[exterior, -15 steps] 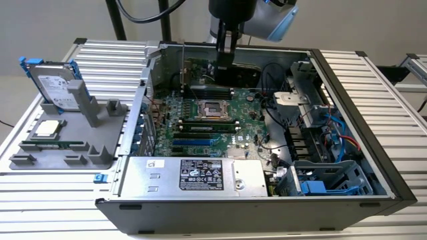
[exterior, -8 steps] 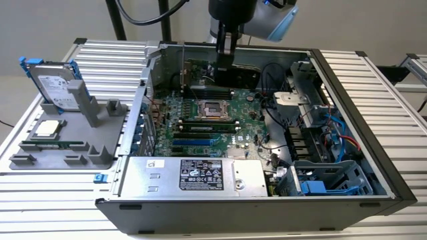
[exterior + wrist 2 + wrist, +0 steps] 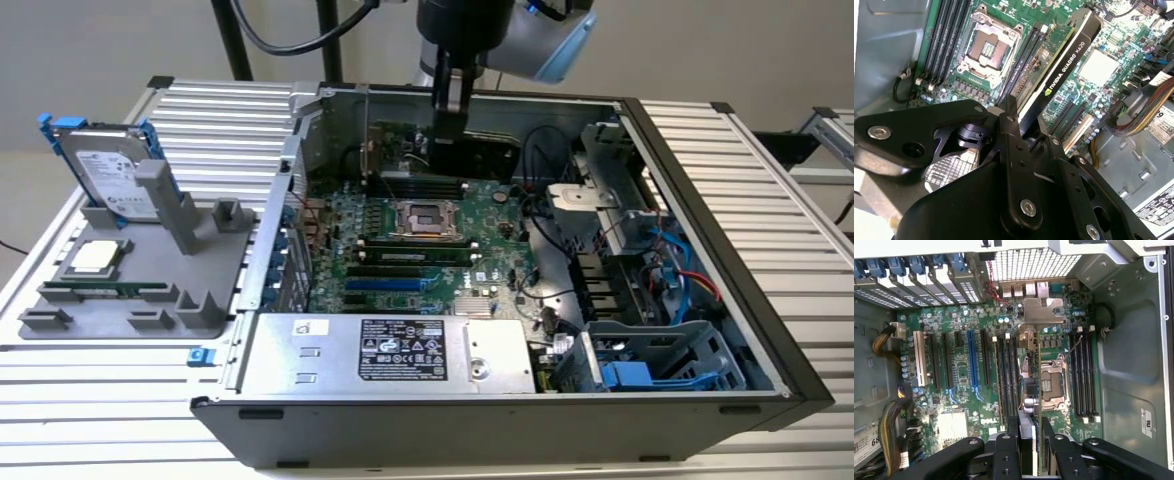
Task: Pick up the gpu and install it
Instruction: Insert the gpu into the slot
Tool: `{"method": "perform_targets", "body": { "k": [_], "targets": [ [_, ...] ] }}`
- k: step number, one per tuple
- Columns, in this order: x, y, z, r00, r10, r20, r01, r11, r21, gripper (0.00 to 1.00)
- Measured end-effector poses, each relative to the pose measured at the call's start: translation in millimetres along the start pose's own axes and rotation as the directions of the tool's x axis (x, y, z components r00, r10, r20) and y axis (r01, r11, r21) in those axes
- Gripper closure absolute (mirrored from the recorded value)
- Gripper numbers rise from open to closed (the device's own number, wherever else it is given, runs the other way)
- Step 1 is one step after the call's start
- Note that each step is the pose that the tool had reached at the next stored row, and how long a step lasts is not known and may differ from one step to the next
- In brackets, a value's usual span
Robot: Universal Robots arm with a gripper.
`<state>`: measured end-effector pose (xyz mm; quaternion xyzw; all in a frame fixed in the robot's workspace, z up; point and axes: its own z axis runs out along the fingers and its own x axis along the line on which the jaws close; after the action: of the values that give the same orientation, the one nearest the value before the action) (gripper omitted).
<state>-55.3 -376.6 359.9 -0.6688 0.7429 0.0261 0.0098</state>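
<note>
Here my black two-fingered gripper (image 3: 1021,112) is clenched on the gpu (image 3: 1061,65), a flat green circuit card with a black cooler on one face, which stands on edge between my fingers (image 3: 1013,440) and reaches away from them over the green motherboard (image 3: 961,370) inside the open grey computer case (image 3: 747,300). Past my fingertips lies the square silver processor socket (image 3: 986,47), just beside the card; the long blue expansion slot (image 3: 973,365) sits off to the card's other side.

Matt black gpu (image 3: 1066,65); bare grey sheet-metal case (image 3: 1129,355).
</note>
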Motion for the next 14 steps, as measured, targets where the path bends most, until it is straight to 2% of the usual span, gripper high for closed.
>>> {"method": "perform_targets", "body": {
  "k": [14],
  "targets": [
    [0.3, -0.1, 4.8, 1.0, 0.0, -0.0001, 0.0, 1.0, -0.0001, 1.0]
  ]
}}
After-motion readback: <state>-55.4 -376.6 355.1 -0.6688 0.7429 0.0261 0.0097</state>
